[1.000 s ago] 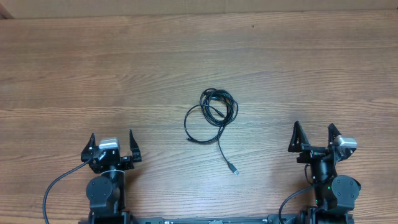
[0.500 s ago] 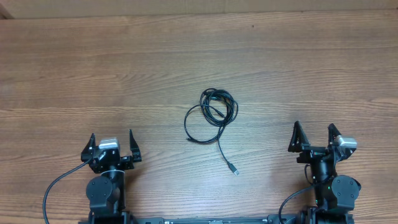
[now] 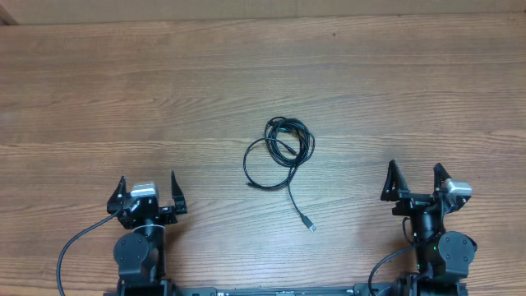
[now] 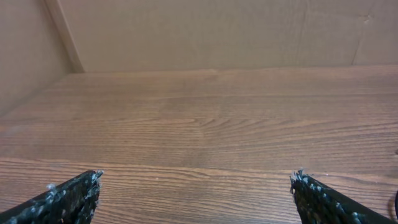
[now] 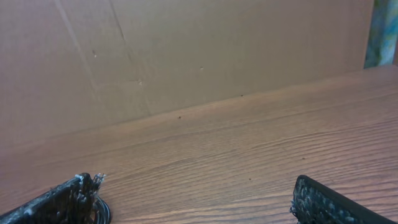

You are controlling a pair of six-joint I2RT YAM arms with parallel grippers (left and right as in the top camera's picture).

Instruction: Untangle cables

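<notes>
Cables [image 3: 279,152]: thin black cords in a loose tangle near the middle of the desk [image 3: 123,82], slightly toward the near edge. Small tight coil on the far side of the tangle, with a wider single loop spilling from it toward the left edge. One loose tail running out toward the near edge and ending in a small silvery plug tip [image 3: 309,224], flat on the wood. Number of separate cords: cannot tell from overhead. Touched by neither gripper.

Left gripper [image 3: 147,182]: toward the near-left corner, well apart from the cables, jaws released and spread wide, holding nothing. In its wrist view, fingers [image 4: 68,196] at the two bottom corners, bare wood grain between.

Right gripper [image 3: 416,173]: toward the near-right corner, likewise well apart from the cables, jaws wide, empty. Tips of both grippers aimed at the far edge.

Brown cardboard wall [image 4: 217,31] upright along the far edge of the desk. Thicker black lead [image 3: 62,259] curving beside the left arm base at the near edge, and a similar one by the right base.
</notes>
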